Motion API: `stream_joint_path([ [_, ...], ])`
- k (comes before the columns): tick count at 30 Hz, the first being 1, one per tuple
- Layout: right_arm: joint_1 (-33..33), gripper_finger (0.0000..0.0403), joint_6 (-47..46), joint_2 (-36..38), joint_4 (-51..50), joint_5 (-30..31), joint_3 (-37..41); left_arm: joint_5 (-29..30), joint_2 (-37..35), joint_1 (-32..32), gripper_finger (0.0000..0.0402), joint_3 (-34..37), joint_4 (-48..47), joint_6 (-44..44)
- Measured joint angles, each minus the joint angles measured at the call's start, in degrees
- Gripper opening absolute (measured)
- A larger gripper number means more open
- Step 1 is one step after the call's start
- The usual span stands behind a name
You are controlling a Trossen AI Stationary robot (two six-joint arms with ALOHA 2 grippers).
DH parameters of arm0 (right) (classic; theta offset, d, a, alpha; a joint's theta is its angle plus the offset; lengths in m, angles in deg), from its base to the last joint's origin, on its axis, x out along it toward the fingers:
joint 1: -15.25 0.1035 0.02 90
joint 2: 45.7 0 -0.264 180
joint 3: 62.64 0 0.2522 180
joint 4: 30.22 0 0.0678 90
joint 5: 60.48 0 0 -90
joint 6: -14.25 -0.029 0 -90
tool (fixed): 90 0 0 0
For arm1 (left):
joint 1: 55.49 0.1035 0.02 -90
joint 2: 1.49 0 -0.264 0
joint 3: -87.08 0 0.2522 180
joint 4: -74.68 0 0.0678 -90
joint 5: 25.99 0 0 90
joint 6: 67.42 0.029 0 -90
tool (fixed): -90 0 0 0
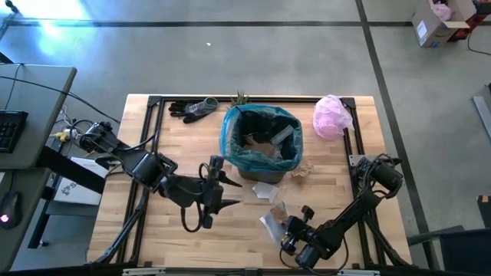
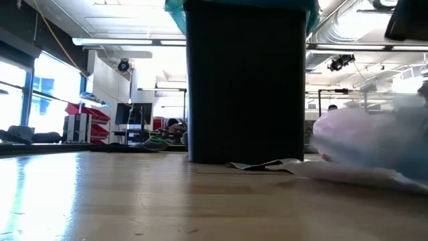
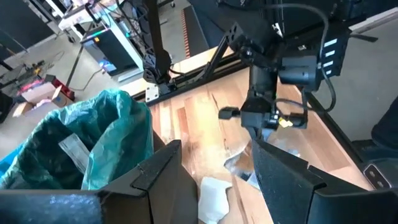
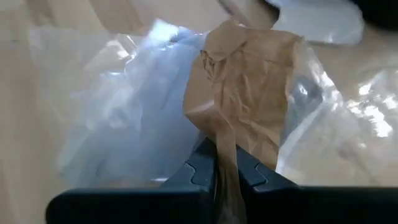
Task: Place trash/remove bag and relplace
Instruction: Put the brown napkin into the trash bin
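Observation:
A dark bin lined with the teal bag [image 1: 261, 142] stands at the table's middle, with scraps inside. The bag's rim [image 3: 81, 143] also shows in the left wrist view. In front of the bin lie trash pieces: a white paper scrap [image 1: 265, 192], a brownish lump [image 1: 296, 172] and a clear wrapper with brown paper [image 1: 271, 221]. My right gripper [image 1: 279, 228] is down at that wrapper, shut on it [image 4: 214, 171]. My left gripper [image 1: 230, 193] hovers open to the left of the bin's front, with nothing between its fingers [image 3: 214, 180]. My right gripper pinches a crumpled strip of brown paper [image 4: 227, 140] between its two fingers, at the strip's end nearest the gripper. Clear plastic wrapper [image 4: 124, 106] spreads on both sides of the strip. The fingers slant down from the table's near right. The wrapper's lower edge [image 2: 348, 173] lies on the table.
A pale pink plastic bag [image 1: 331, 116] lies at the back right, dark gloves [image 1: 192, 109] at the back left and a small green plant [image 1: 240, 98] behind the bin. A black frame [image 1: 153, 115] runs round the table. Bare wood lies at the near left.

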Motion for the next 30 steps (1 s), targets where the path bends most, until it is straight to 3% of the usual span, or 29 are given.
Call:
stream_joint_path([
  [11,0.26,0.0,3.84,3.75,-11.64,2.47,-7.19,0.0,0.39,-0.51,0.0182,0.59,-0.82,-1.85],
  [16,0.09,0.0008,3.97,3.63,-10.97,-1.02,-6.0,-0.02,0.44,-0.8,0.0182,0.61,-0.76,-2.13],
  [30,0.46,0.0022,3.58,3.63,-7.05,-1.58,-3.29,0.02,0.44,-1.98,0.0182,0.61,-0.95,-3.6],
])
